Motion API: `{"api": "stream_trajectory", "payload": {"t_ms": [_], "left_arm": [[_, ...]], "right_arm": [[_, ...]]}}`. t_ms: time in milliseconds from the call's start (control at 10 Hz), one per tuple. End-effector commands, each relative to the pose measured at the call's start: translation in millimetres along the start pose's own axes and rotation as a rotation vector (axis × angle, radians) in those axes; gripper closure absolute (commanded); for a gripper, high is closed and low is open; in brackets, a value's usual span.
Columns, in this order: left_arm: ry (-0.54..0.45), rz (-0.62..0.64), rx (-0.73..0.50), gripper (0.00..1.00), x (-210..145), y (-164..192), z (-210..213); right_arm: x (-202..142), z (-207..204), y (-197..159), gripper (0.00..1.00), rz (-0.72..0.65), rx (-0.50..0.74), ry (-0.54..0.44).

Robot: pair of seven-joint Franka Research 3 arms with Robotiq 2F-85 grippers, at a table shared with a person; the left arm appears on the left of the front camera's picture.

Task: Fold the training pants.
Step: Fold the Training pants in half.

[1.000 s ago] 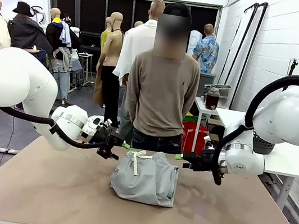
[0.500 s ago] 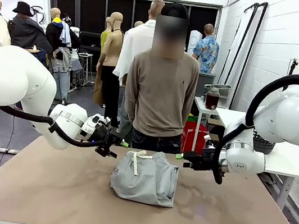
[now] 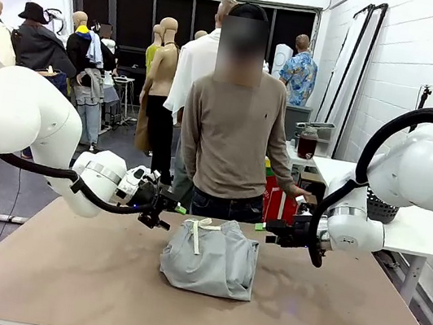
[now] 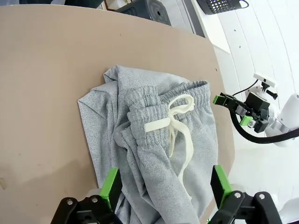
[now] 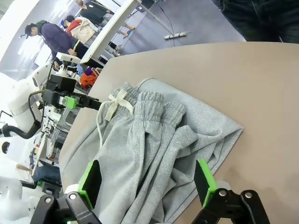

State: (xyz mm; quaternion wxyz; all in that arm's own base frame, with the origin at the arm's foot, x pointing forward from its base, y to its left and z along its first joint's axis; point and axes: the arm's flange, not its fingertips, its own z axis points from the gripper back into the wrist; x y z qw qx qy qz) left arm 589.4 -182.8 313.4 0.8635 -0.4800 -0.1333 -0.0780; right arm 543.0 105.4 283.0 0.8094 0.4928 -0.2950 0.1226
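Since a second ago the person's arm is swinging out toward the side table, while both arms are staying level beside the garment. Across the middle of the brown, matte tabletop point(image 3: 58, 278), toward its far edge, the training pants point(image 3: 210, 258) are lying in a folded, rumpled bundle of light grey jersey, their gathered waistband facing the person point(image 3: 234, 132) and the white drawstring point(image 3: 197, 230) trailing flat over the top. Hovering just off the bundle's left corner, the left claw point(image 3: 166, 210) is holding its green-padded fingers spread, gripping nothing; the right claw point(image 3: 271, 232) is hanging opposite at the right corner, likewise spread and empty. Behind the tabletop, a grey floor is running back to dark windows, and a white brick wall is flanking the right side by a white side table point(image 3: 416, 230).
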Motion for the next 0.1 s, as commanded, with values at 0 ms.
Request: {"api": "stream_trajectory", "payload": {"t_ms": [0], "left_arm": [[0.002, 0.007, -0.014, 0.00, -0.4, -0.7, 1.5]], "right_arm": [[-1.8, -2.3, -0.5, 0.00, -0.009, 0.003, -0.007]]}}
